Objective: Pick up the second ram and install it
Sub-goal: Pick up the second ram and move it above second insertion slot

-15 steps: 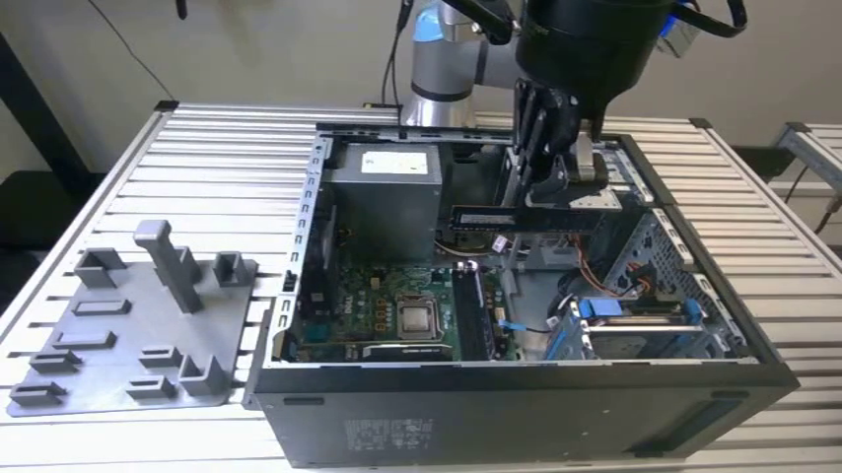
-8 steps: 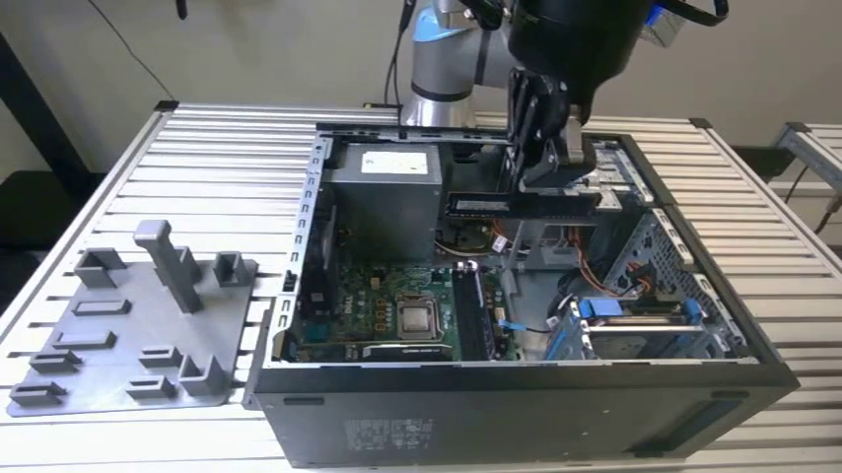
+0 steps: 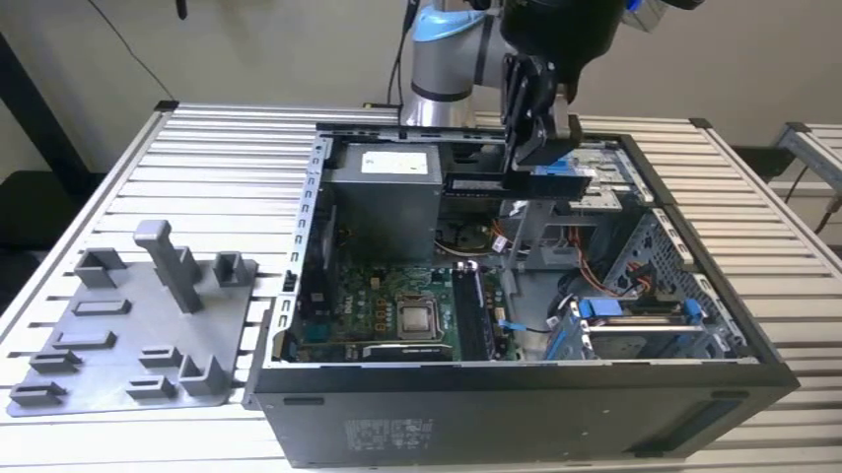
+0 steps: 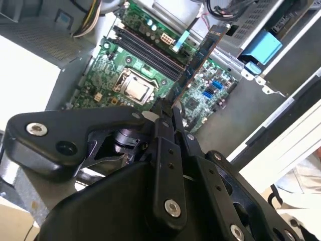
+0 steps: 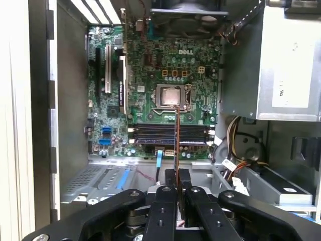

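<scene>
My gripper hangs over the open computer case, shut on the second ram, a thin dark strip held level above the motherboard. In the second wrist view the second ram sticks out from between the fingers of the gripper toward the board. Seen edge-on in the first wrist view, the second ram rises from the gripper and crosses the memory slots beside the processor. It stays above the memory slots, apart from them.
The grey power-supply box sits at the case's back, a blue-handled drive cage on the exterior view's right. A light-grey holder plate with posts lies on the slatted table on the exterior view's left. Cables run near the slots.
</scene>
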Controlling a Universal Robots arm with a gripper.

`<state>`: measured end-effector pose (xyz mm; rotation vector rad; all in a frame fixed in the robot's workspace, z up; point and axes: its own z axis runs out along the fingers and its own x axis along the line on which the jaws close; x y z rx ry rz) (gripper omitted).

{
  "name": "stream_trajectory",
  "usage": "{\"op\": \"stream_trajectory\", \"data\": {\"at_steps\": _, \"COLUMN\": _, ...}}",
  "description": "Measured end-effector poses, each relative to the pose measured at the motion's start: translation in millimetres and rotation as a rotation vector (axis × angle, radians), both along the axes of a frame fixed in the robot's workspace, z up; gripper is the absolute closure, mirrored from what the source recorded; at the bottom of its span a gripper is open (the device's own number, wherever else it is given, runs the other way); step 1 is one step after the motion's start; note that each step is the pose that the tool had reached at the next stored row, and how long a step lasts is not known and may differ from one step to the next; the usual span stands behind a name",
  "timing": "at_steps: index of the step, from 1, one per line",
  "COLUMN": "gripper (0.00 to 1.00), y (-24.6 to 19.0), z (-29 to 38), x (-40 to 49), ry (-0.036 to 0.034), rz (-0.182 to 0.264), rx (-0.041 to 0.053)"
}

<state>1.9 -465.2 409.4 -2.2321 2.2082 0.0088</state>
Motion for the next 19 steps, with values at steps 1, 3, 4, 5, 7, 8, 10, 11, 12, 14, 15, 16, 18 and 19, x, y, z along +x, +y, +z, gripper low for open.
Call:
{"op": "stream_trajectory", "data": {"at_steps": 1, "gripper": 0.86, "y": 3.4, "z": -0.1, "x": 0.0, "ry": -0.0001, "rz": 0.000, "rx": 0.0001}}
{"op": "stream_trajectory", "data": {"at_steps": 3, "gripper": 0.86, "y": 9.9, "z": -0.1, "x": 0.0, "ry": -0.0001, "rz": 0.000, "rx": 0.0001}}
{"op": "stream_trajectory", "data": {"at_steps": 4, "gripper": 0.86, "y": 13.1, "z": -0.1, "x": 0.0, "ry": -0.0001, "rz": 0.000, "rx": 0.0001}}
{"op": "stream_trajectory", "data": {"at_steps": 5, "gripper": 0.86, "y": 16.4, "z": -0.1, "x": 0.0, "ry": -0.0001, "rz": 0.000, "rx": 0.0001}}
{"op": "stream_trajectory", "data": {"at_steps": 7, "gripper": 0.86, "y": 21.6, "z": -0.1, "x": 0.0, "ry": 0.0000, "rz": 0.000, "rx": 0.0009}}
{"op": "stream_trajectory", "data": {"at_steps": 8, "gripper": 0.86, "y": 22.2, "z": 0.0, "x": 0.1, "ry": 0.0001, "rz": 0.000, "rx": 0.0144}}
{"op": "stream_trajectory", "data": {"at_steps": 10, "gripper": 0.86, "y": 22.6, "z": -0.1, "x": 0.0, "ry": 0.0000, "rz": 0.000, "rx": 0.0506}}
{"op": "stream_trajectory", "data": {"at_steps": 11, "gripper": 0.86, "y": 22.6, "z": 0.0, "x": 0.0, "ry": 0.0001, "rz": 0.000, "rx": 0.0678}}
{"op": "stream_trajectory", "data": {"at_steps": 12, "gripper": 0.86, "y": 22.6, "z": -0.2, "x": -0.1, "ry": -0.0001, "rz": 0.000, "rx": 0.0744}}
{"op": "stream_trajectory", "data": {"at_steps": 14, "gripper": 0.86, "y": 22.6, "z": -0.2, "x": 0.0, "ry": 0.0000, "rz": 0.000, "rx": 0.0729}}
{"op": "stream_trajectory", "data": {"at_steps": 15, "gripper": 0.86, "y": 22.6, "z": -0.2, "x": 0.0, "ry": 0.0000, "rz": 0.000, "rx": 0.0725}}
{"op": "stream_trajectory", "data": {"at_steps": 16, "gripper": 0.86, "y": 22.6, "z": -0.1, "x": 0.0, "ry": 0.0000, "rz": 0.000, "rx": 0.0723}}
{"op": "stream_trajectory", "data": {"at_steps": 18, "gripper": 0.86, "y": 23.8, "z": -0.1, "x": 0.0, "ry": 0.0000, "rz": 0.000, "rx": 0.0722}}
{"op": "stream_trajectory", "data": {"at_steps": 19, "gripper": 0.86, "y": 25.0, "z": -0.1, "x": 0.0, "ry": 0.0000, "rz": 0.000, "rx": 0.0723}}
